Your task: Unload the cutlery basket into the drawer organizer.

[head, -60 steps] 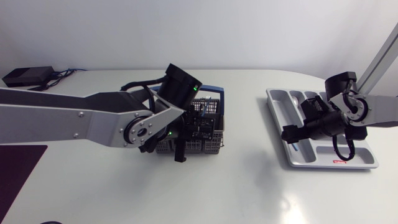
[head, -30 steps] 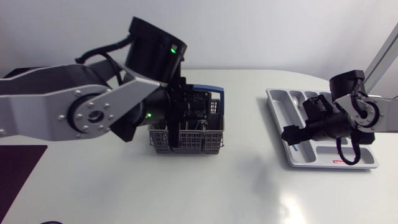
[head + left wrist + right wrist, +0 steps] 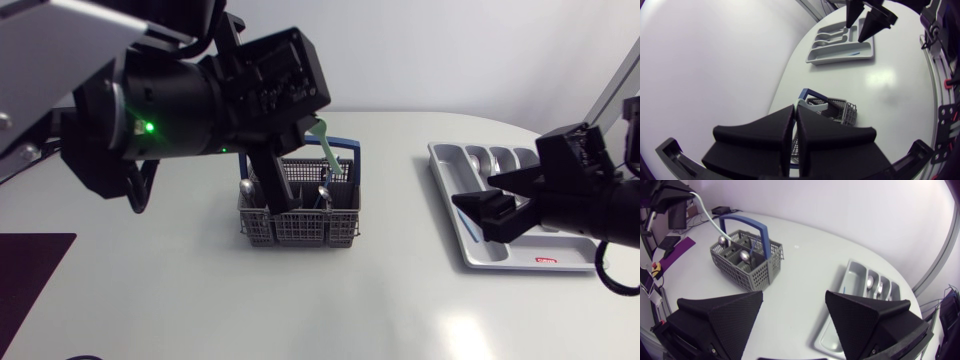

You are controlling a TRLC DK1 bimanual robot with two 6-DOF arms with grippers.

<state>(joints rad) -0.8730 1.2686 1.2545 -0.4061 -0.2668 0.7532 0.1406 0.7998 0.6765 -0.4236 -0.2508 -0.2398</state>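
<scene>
Left gripper [image 3: 794, 112], clamped on a green utensil [image 3: 327, 148], hangs above the basket [image 3: 300, 228] at mid-table, the utensil's lower end by the basket's blue handle. A wide stretch of table [image 3: 400, 290] separates basket and organizer [image 3: 515, 262]. Right gripper [image 3: 794, 296], fingers wide apart, hovers over the organizer's left rim

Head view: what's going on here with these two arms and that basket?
The left gripper is shut on a pale green utensil whose lower end hangs above the grey basket, where spoons stand. The right gripper hangs open over the drawer organizer, which already holds other spoons.
</scene>
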